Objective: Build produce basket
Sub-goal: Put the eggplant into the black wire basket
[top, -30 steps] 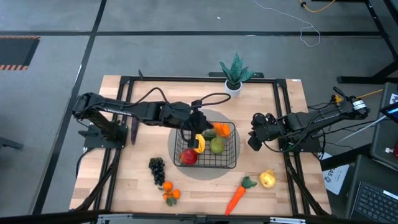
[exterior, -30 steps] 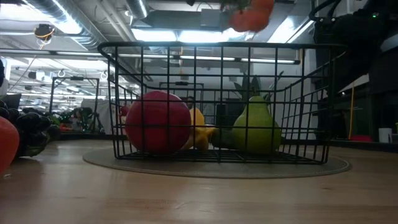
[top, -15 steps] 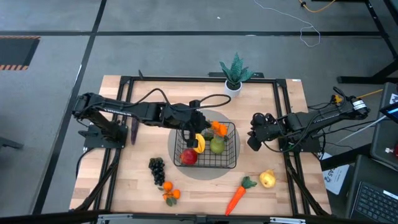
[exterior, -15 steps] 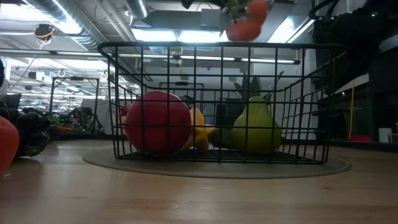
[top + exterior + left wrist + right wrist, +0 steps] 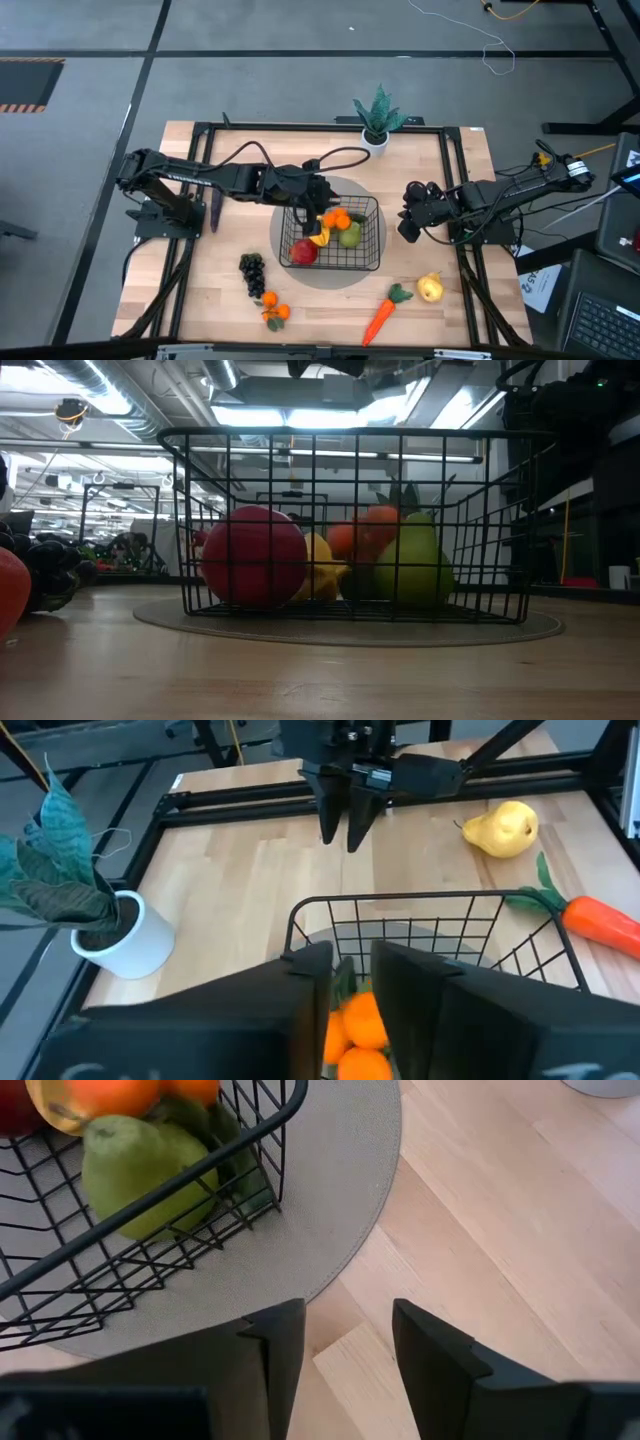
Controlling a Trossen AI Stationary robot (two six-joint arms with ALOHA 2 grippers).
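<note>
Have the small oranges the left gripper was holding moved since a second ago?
Yes. The small oranges dropped from above the black wire-mesh basket's rim to inside it, beside the green pear.

A light wooden worktop [image 5: 230,290] edged by a black metal frame [image 5: 320,127] carries a round grey mat [image 5: 355,279] at its middle and a small green potted plant [image 5: 378,112] in a white pot [image 5: 128,934] at the far edge, right of centre. Beyond the worktop lies a grey floor [image 5: 250,60] crossed by dark lines, with a thin white cable [image 5: 470,35] trailing over it. The low view looks into a workshop with bright ceiling lights [image 5: 262,417] and silver ducting [image 5: 150,390].
</note>
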